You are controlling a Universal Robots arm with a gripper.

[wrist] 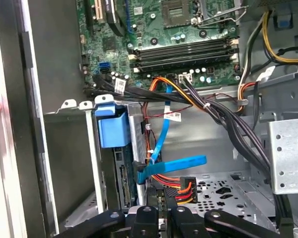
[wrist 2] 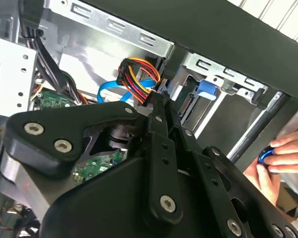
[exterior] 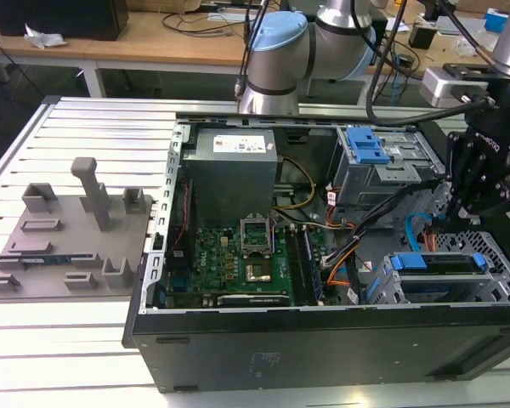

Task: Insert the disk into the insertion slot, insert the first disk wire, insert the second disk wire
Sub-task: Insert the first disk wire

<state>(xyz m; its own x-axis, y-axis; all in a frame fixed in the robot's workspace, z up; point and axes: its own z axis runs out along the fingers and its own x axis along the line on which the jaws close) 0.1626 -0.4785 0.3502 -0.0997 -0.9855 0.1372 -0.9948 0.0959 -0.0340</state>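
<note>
The disk [exterior: 442, 265] in its blue carrier [wrist: 111, 130] sits inside the insertion slot [exterior: 495, 287], a low grey cage at the exterior view's right. A flat blue wire [wrist: 171, 164] ends in a connector at the disk's edge [wrist: 121, 178]. Beside it is a black connector with red, orange and yellow wires [wrist: 181, 190], also seen from behind the fingers [wrist 2: 137, 79]. My gripper [exterior: 456, 223] hangs just above the cage. Its thin fingers [wrist 2: 161, 124] stand close together, shut on that coloured-wire connector, right next to the disk's edge. The gripper tip [wrist: 161, 202] touches the connector.
The open computer case holds a motherboard [exterior: 246, 255], a power supply [exterior: 234, 174] and a taller grey bay with a blue latch [exterior: 367, 149]. Black cable bundles [wrist: 228, 124] run past the cage. A person's hands hold a small object beyond the case's outer edge. A grey fixture plate [exterior: 68, 238] lies on the table.
</note>
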